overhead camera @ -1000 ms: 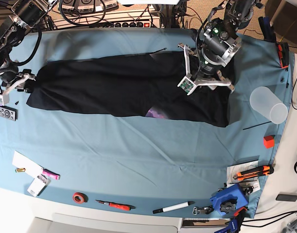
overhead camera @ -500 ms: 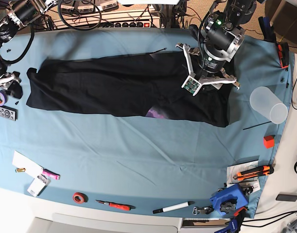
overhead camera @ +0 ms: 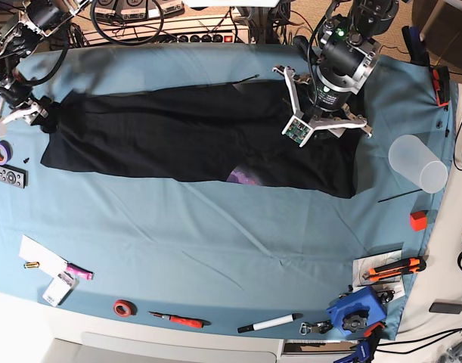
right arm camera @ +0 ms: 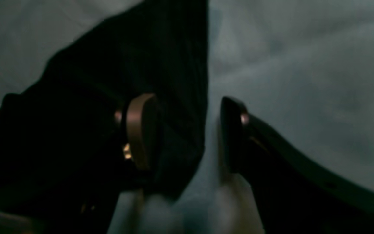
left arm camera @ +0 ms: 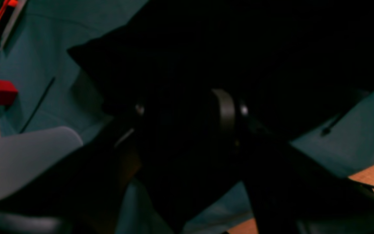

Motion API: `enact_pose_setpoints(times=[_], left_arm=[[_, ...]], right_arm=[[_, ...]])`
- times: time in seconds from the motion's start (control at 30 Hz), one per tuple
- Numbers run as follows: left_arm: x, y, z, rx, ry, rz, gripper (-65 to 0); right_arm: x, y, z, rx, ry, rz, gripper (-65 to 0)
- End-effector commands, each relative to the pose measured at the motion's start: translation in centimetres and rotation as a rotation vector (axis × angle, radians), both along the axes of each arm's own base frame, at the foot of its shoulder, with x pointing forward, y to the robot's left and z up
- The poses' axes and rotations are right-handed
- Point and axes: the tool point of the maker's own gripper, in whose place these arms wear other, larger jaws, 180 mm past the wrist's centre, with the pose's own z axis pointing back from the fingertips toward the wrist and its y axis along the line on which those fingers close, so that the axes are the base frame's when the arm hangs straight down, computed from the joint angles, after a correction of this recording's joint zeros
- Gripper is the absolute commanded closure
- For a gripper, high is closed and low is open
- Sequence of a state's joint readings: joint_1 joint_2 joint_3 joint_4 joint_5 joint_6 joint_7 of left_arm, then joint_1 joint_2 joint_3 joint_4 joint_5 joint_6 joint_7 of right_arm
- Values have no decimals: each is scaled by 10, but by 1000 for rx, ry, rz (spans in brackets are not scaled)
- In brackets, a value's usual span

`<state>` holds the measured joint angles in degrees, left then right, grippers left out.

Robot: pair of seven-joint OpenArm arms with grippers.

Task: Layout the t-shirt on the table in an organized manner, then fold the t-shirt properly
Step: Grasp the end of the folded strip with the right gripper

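Two grippers at opposite shirt ends so I can tension it flat. Right gripper (right arm camera: 187,130) jaws apart, straddling the shirt (overhead camera: 193,132) edge. Left gripper (overhead camera: 321,121) over its other end, jaws too dark to tell. Shirt lies bunched lengthwise across the table (overhead camera: 215,234).

table (overhead camera: 215,249): blue cloth | on it: t-shirt (overhead camera: 185,136); marker (overhead camera: 268,324); cup (overhead camera: 417,162)

the t-shirt (overhead camera: 193,140) lies stretched across the far half of the tabletop (overhead camera: 215,234); a cup (overhead camera: 417,162) lies right of it, a marker (overhead camera: 268,324) near the front edge.
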<state>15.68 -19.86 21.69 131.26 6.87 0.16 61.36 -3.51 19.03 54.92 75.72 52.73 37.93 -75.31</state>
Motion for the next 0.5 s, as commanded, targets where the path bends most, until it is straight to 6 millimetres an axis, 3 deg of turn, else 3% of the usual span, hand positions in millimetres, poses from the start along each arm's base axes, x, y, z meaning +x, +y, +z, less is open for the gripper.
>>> enact_pose_setpoints(times=[0.0, 0.23, 0.47], left_arm=[[4, -1, 9, -12, -41, -5, -262], [4, -1, 10, -13, -43, -5, -262], [6, -4, 13, -25, -63, -12, -262]], right_arm=[[9, -3, 17, 2, -67, 21, -310], [6, 14, 7, 91, -68, 53, -310], [12, 46, -9, 144, -54, 102, -309]])
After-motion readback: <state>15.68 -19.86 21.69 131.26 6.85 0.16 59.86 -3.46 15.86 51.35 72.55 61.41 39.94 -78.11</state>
